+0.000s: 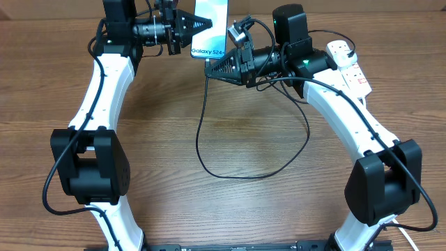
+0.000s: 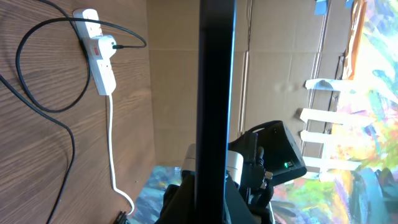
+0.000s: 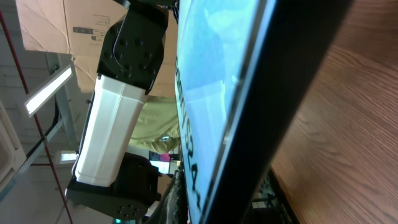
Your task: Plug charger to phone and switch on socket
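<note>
My left gripper [image 1: 202, 25] is shut on the phone [image 1: 211, 24] and holds it up off the table at the back, screen light blue, "Galaxy S24" at its near end. The left wrist view shows the phone [image 2: 216, 93] edge-on between the fingers [image 2: 186, 202]. My right gripper [image 1: 209, 70] sits just under that near end, shut, and the charger cable [image 1: 199, 139] runs up into its fingertips; the connector tip is hidden. In the right wrist view the phone [image 3: 211, 93] fills the middle of the frame. The cable loops over the table to the socket [image 1: 346, 61] at the back right.
The socket [image 2: 101, 59] lies flat with a red switch [image 2: 94, 51] and a plug seated in one outlet [image 2: 107, 45]. Its thick white cord [image 2: 112, 143] trails toward the table edge. The black cable loop [image 1: 237, 176] lies across the table's middle.
</note>
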`<action>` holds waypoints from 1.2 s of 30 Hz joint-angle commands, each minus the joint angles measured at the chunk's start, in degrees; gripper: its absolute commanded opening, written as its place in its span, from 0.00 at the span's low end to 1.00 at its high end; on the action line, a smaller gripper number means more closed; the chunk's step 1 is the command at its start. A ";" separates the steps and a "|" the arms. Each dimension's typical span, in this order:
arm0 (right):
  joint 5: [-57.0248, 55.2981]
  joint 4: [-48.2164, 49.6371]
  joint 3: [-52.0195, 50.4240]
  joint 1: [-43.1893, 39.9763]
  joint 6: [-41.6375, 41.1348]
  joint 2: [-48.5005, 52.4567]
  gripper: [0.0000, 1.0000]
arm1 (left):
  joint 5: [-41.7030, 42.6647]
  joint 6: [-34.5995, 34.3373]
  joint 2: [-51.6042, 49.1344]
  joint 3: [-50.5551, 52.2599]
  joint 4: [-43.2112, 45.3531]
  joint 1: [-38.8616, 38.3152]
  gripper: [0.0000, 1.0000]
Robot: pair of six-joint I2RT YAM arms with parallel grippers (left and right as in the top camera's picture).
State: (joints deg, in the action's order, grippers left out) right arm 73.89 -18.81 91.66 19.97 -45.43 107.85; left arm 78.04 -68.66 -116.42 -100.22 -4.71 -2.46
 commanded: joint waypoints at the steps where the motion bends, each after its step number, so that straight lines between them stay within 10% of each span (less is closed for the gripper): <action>1: -1.05 0.79 0.98 -0.13 -1.07 -1.25 0.04 | 2.60 1.36 0.33 -1.79 0.28 0.57 0.04; 36: -8.90 1.64 0.98 0.09 -5.64 -1.22 0.04 | 3.48 0.90 0.33 -1.79 0.50 0.57 0.04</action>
State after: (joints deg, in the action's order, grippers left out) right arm 70.50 -17.72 91.66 20.05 -49.60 107.83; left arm 77.52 -68.45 -116.42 -100.22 -4.64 -2.09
